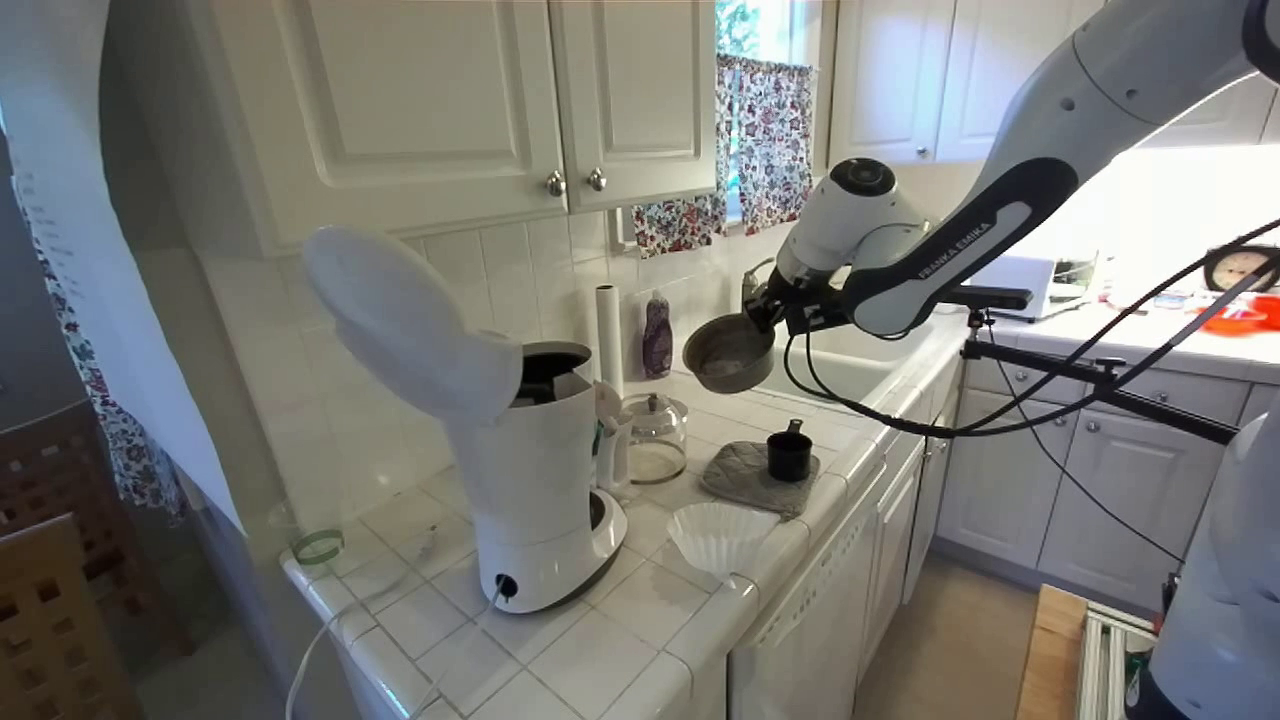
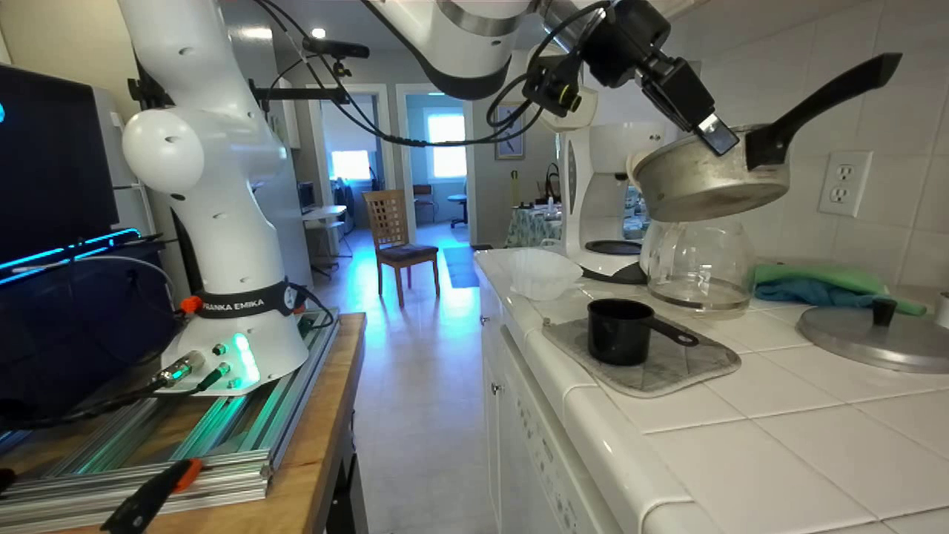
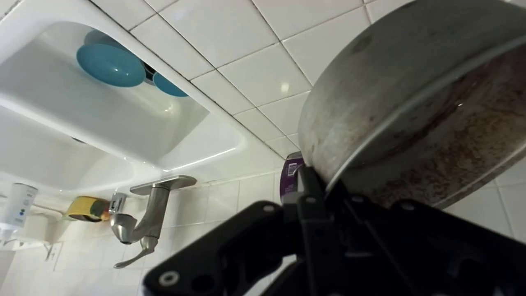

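Tool point(image 3: 324, 183), saucepan point(image 3: 370, 98) beyond, gripped by rim

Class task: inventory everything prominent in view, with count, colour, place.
saucepan: one, grey, above counter
cup: one, black, on pad
pad: one, grey, on counter
filter: one, white, on counter
coffee maker: one, white, on counter
carafe: one, clear, on counter
lid: one, silver, on counter
cloths: two, green/blue, on counter
bottle: one, purple, by wall
sink: one, white, in counter
tap: one, silver, behind sink
dishes: at least two, blue, in sink
cupboards: several, white, above counter
arm: one, white, partly over counter
gripper: one, black, gripping saucepan rim
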### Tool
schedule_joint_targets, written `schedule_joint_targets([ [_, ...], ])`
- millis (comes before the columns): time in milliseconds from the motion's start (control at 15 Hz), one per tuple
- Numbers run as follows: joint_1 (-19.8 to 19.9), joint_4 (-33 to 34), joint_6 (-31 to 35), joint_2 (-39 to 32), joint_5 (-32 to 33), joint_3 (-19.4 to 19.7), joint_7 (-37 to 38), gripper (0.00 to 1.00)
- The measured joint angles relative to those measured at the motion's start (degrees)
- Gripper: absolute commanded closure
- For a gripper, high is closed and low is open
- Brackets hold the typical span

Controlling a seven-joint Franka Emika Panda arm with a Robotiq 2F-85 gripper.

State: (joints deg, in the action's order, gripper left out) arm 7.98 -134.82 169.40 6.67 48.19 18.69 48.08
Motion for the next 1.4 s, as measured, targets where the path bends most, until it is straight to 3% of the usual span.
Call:
schedule_joint_targets([
  [733, -1.7, -0.2, 0.0, -0.8, -26.4, 6.8, -19.8, 0.98],
  [1067, 1.2, 0.7, -0.2, -3.2, -41.7, 3.8, -30.8, 0.98],
  [1400, 0.7, 4.7, -2.5, -7.3, -49.9, 4.0, -36.6, 0.98],
])
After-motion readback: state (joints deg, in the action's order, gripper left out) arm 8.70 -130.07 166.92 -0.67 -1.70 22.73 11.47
